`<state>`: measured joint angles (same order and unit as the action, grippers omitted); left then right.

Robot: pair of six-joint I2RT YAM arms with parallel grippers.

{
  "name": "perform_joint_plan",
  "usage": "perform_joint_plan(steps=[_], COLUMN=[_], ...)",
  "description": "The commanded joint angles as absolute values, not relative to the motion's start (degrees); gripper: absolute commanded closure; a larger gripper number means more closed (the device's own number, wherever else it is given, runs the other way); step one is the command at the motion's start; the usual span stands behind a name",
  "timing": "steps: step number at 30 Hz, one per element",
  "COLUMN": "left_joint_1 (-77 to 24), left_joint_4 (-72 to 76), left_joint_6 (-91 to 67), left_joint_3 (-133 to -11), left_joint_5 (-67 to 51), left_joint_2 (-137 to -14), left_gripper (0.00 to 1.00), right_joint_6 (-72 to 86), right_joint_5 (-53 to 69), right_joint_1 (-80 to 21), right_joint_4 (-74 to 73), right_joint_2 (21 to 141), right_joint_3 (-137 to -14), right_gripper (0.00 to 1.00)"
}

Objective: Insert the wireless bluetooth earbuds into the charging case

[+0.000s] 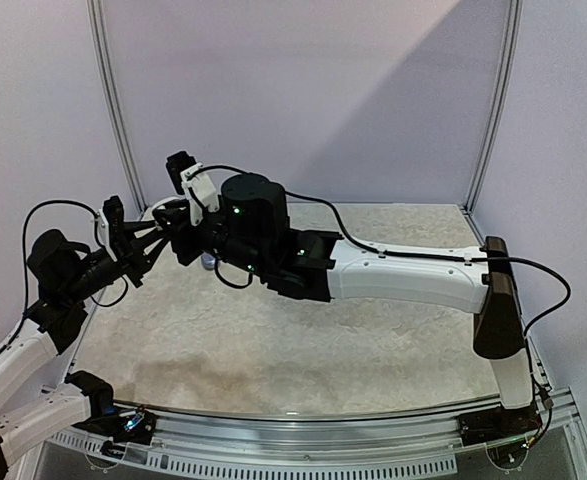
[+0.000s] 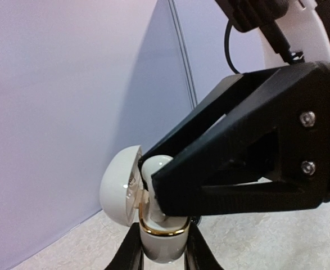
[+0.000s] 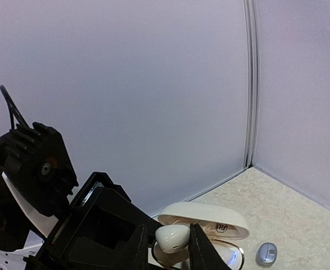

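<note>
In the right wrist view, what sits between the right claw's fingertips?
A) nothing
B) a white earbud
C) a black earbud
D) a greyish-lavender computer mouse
B: the right claw pinches a white earbud just above the open charging case, while a greyish-lavender computer mouse lies on the table beside it.
</note>
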<state>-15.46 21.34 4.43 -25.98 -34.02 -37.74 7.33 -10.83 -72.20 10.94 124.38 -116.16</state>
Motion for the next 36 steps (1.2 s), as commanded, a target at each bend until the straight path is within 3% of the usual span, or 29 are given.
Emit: perform_joint_plan(steps=[1,22,36], left_joint_1=[-15.32,-15.37,-15.37], left_joint_4=[22.35,20.65,19.48], left_joint_6=[4.04,-8.85,-8.11], left_joint_3=[-26.74,-27.06,-26.95], left_joint_5=[-34.19,-34.73,-33.31], left_joint_2=[-37.09,-38.32,-38.41], left_gripper=[1.0,1.0,1.0], right_joint_6=[7.51,6.24,3.78], right_joint_5=[-11.41,-14.72,-14.82], right_joint_1=[-71.89,-71.96,-72.38], right_joint_4=[7.82,3.8,-0.75], right_joint_2=[126.89,127.7,128.48], right_joint_3=[-115.47,-118.38,-121.1], right_gripper=[0.7,0.56,0.38])
